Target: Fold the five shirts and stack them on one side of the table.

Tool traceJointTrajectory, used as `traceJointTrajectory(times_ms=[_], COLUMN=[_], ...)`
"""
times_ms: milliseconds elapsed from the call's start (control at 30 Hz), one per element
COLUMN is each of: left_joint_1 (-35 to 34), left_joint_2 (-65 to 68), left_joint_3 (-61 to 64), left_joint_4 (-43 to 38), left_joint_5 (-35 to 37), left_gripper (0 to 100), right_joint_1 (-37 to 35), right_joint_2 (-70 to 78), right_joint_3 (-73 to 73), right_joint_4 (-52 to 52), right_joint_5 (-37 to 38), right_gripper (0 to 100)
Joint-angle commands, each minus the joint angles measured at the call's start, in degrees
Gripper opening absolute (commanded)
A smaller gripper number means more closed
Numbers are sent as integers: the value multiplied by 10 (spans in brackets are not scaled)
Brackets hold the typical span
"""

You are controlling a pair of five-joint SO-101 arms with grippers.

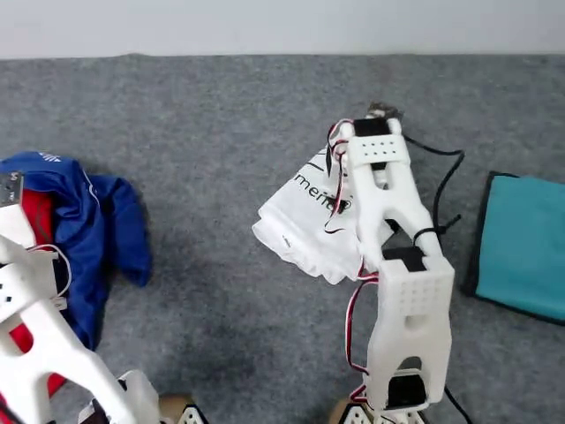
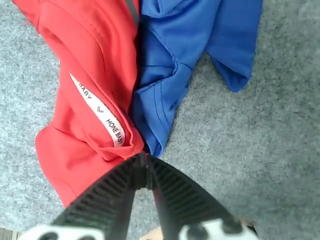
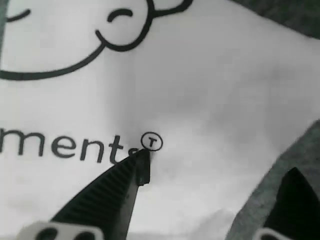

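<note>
A white shirt (image 1: 305, 225) with black print lies crumpled in the middle of the grey table. My right arm (image 1: 388, 203) stretches over it. My right gripper (image 3: 220, 170) is open and sits low over the white shirt (image 3: 200, 75), one fingertip (image 3: 142, 162) at the printed letters and the other off the cloth's edge. At the left, a red shirt (image 2: 85, 75) and a blue shirt (image 2: 185, 50) lie bunched together. My left gripper (image 2: 142, 161) is shut just above the red shirt's hem, with nothing seen between its fingers. A teal shirt (image 1: 525, 243) lies folded flat at the right edge.
The grey felt table (image 1: 203, 115) is bare at the back and between the two piles. My left arm (image 1: 35, 327) covers part of the red shirt (image 1: 35, 208) and blue shirt (image 1: 97, 221). Wires hang along the right arm.
</note>
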Motion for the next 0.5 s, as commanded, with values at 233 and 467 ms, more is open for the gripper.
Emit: traceJointTrajectory(times_ms=[233,467], left_joint_1=[2,2], left_joint_2=[-12,-12], left_joint_3=[-2,-1], left_joint_4=[-8,-17], left_joint_5=[-4,-4], left_gripper=[5,5], right_joint_1=[-2,-1], right_joint_2=[73,107], right_joint_3=[-35,-43], right_joint_4=[-38,-9], right_joint_5=[-21,-21], right_gripper=[397,257])
